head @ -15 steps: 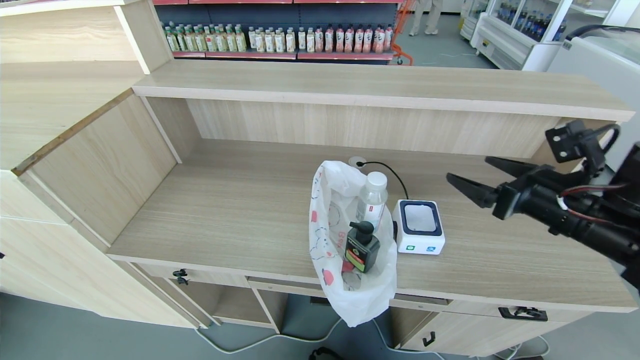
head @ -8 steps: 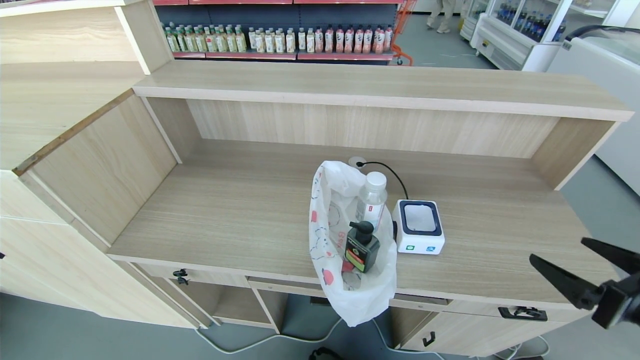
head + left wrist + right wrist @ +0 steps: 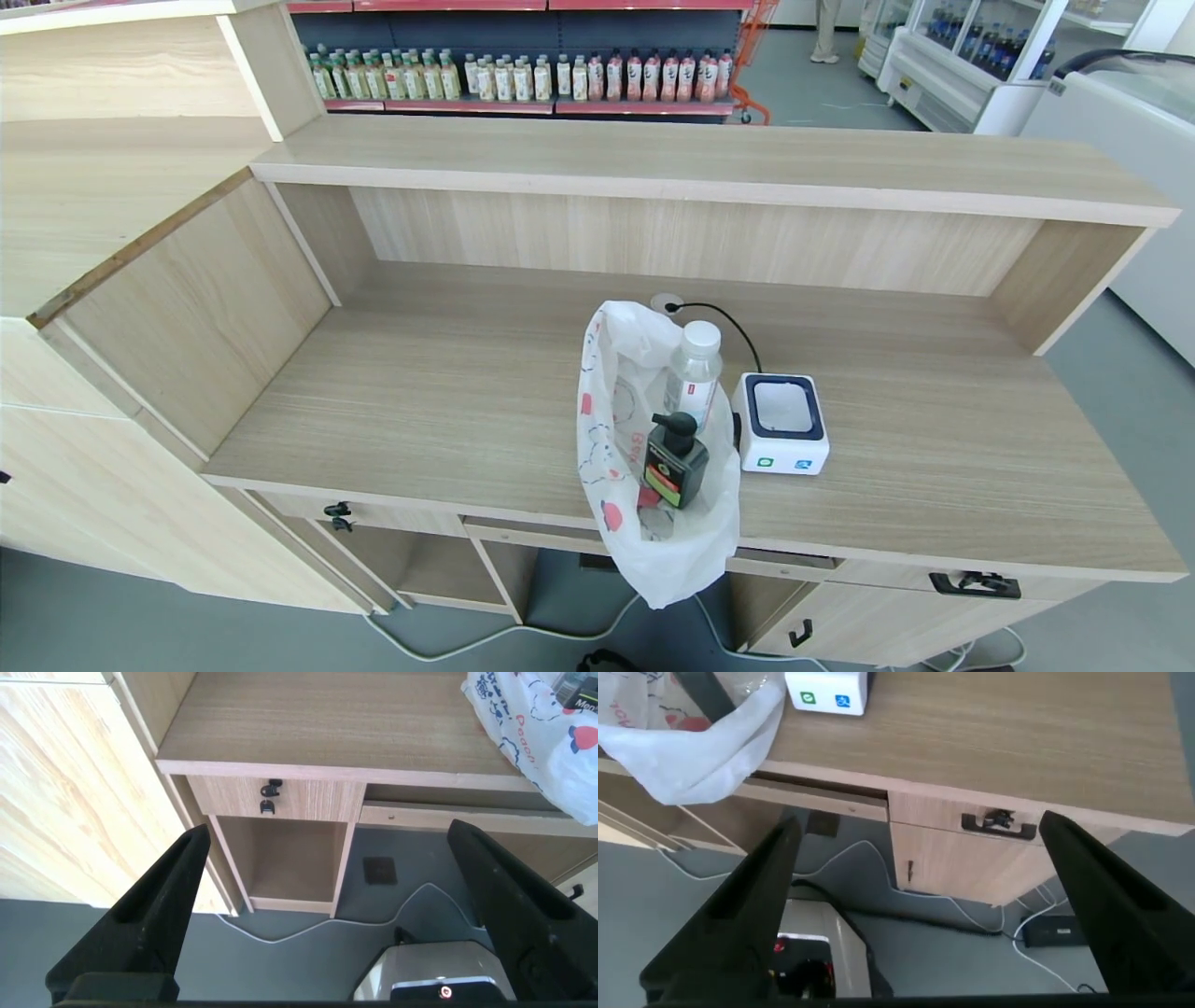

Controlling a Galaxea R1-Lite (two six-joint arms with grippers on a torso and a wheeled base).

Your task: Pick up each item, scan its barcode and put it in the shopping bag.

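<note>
Now my right gripper [image 3: 920, 826] has drawn back in front of counter [image 3: 1018, 728], apart like left gripper [image 3: 329, 833]; shopping bag [image 3: 691, 756] holds 2 items [image 3: 674, 462], likely finished.

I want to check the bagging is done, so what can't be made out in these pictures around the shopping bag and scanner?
Head view: the lower half of the clear white-capped plastic bottle, hidden behind the black pump bottle and the wall of the white printed plastic shopping bag.
Head view: both bottles' labels, too small to read.
Right wrist view: the white box-shaped scanner, cut off by the picture's edge.
</note>
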